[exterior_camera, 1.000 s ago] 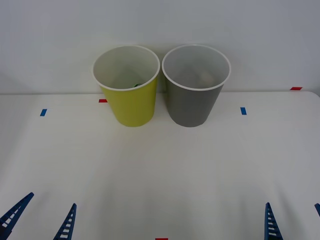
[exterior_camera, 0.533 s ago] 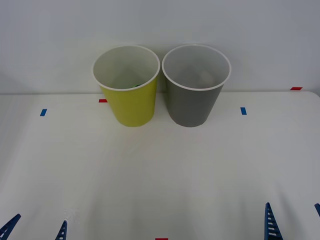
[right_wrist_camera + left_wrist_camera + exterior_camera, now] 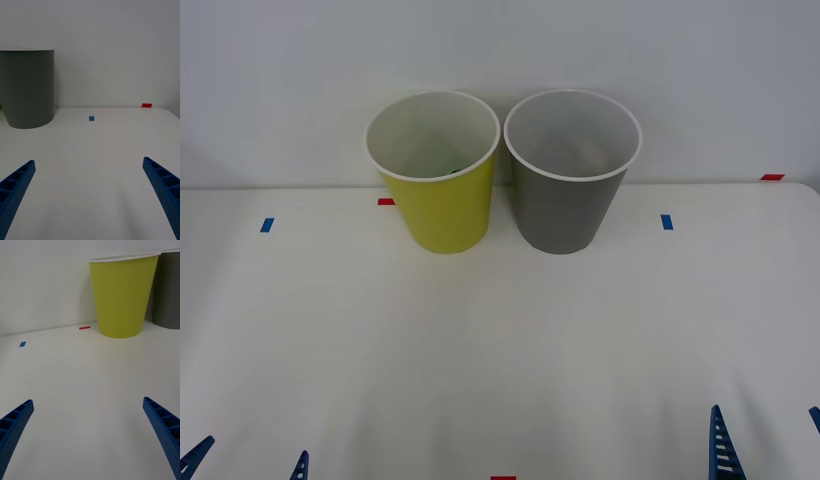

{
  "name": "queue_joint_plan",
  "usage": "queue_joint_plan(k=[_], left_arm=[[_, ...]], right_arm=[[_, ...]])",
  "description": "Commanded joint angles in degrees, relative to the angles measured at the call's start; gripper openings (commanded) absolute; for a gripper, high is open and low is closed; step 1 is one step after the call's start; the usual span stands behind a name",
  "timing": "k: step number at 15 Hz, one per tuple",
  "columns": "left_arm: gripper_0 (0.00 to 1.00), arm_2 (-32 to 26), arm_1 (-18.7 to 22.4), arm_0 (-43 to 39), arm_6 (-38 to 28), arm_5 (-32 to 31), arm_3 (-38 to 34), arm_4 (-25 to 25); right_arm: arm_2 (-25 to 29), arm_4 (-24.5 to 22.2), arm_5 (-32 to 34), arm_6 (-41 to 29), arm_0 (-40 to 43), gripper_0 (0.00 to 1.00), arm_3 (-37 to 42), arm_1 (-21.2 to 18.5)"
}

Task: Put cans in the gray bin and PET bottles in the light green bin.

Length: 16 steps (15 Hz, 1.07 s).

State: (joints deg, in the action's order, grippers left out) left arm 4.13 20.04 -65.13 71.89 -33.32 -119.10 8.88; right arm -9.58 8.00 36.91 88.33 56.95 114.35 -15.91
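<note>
The light green bin (image 3: 445,215) and the gray bin (image 3: 565,215) stand upright side by side at the table's far edge, nearly touching. Just inside the green bin's near rim a small dark green bit (image 3: 452,170) peeks out; I cannot tell if it is the PET bottle. A faint pale shape lies deep in the gray bin, and no can is recognisable. My left gripper (image 3: 250,462) is open at the near left edge, and my right gripper (image 3: 768,440) is open at the near right. Both are empty and far from the bins. The wrist views show the green bin (image 3: 122,296) and gray bin (image 3: 28,90).
The white table (image 3: 500,340) runs wide between the grippers and the bins. Small blue tape marks (image 3: 267,225) and red tape marks (image 3: 772,177) lie on it. A plain white wall rises right behind the bins.
My left gripper has drawn back toward the near edge, so less of its fingers shows. The right gripper and both bins have stayed still.
</note>
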Motion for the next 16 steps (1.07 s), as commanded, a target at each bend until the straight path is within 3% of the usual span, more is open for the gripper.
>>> queue_joint_plan(k=[1, 16], left_arm=[[1.00, 0.0, 0.0, 0.0, 0.0, 0.0, 0.0, 0.0], [1.00, 0.0, 0.0, 0.0, 0.0, 0.0, 0.0, 0.0]], right_arm=[[0.0, 0.0, 0.0, 0.0, 0.0, 0.99, 0.0, 0.0], [0.0, 0.0, 0.0, 0.0, 0.0, 1.00, 0.0, 0.0]])
